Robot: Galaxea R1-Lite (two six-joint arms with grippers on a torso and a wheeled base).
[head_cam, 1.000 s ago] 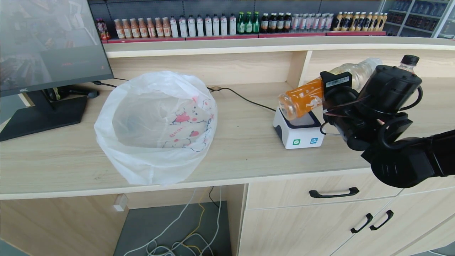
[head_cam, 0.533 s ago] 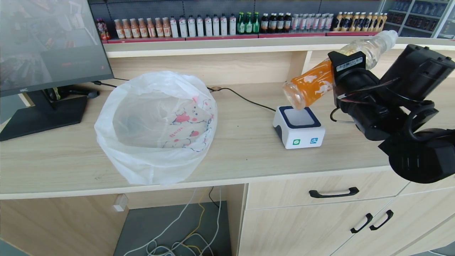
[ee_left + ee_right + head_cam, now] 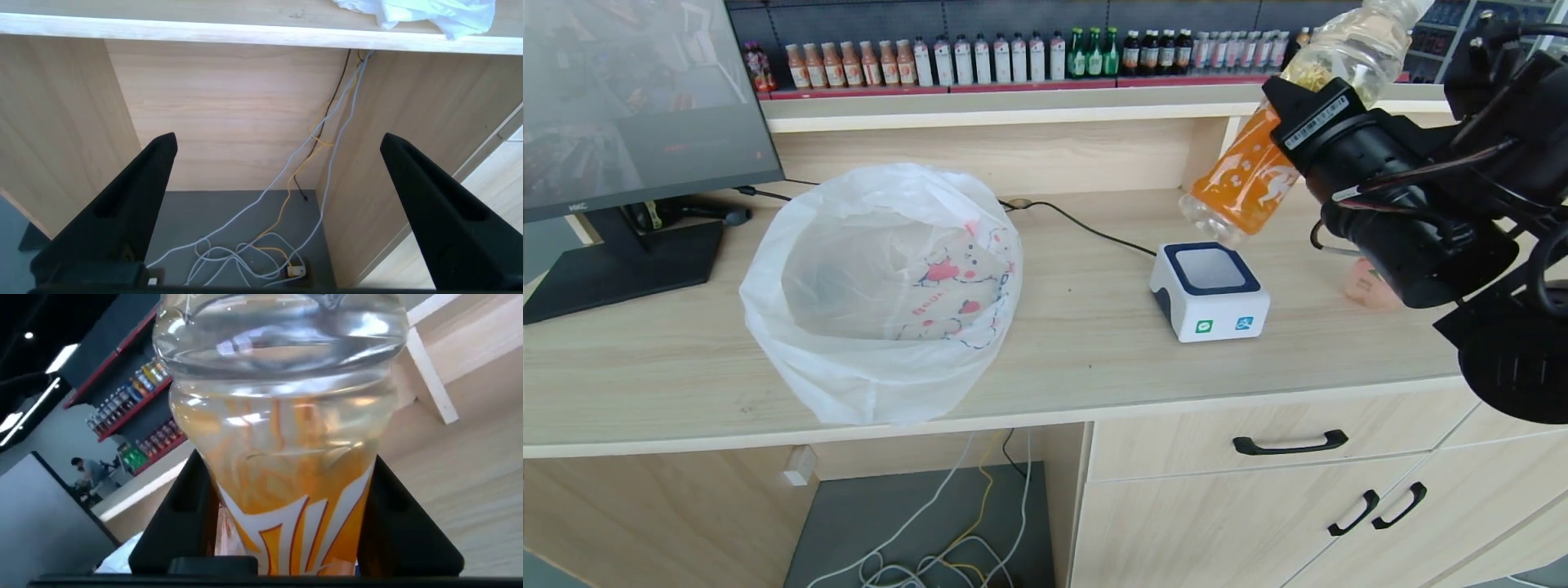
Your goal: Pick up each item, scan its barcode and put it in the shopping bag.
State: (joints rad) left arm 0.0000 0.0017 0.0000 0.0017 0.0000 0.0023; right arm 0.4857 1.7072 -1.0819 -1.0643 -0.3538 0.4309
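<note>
Your right tool [image 3: 1311, 114] is clamped around the middle of a clear bottle [image 3: 1245, 184] with an orange label. It holds the bottle in the air, tilted, with the base lower than the neck. Below the tool and slightly to its left, the white scanner box [image 3: 1209, 300] sits on the pale wooden worktop [image 3: 1078, 343]. The bottle's base hangs just above the scanner's far edge. Well apart from the tool, farther to its left, the white plastic shopping bag [image 3: 882, 286] stands with its mouth open. A small pink item [image 3: 1364, 286] lies on the worktop under the right arm, partly hidden. Your left tool [image 3: 278, 212] stands open, fingers [image 3: 131, 204] spread wide, below the worktop edge. Loose cables [image 3: 270, 237] trail on the floor beyond it.
</note>
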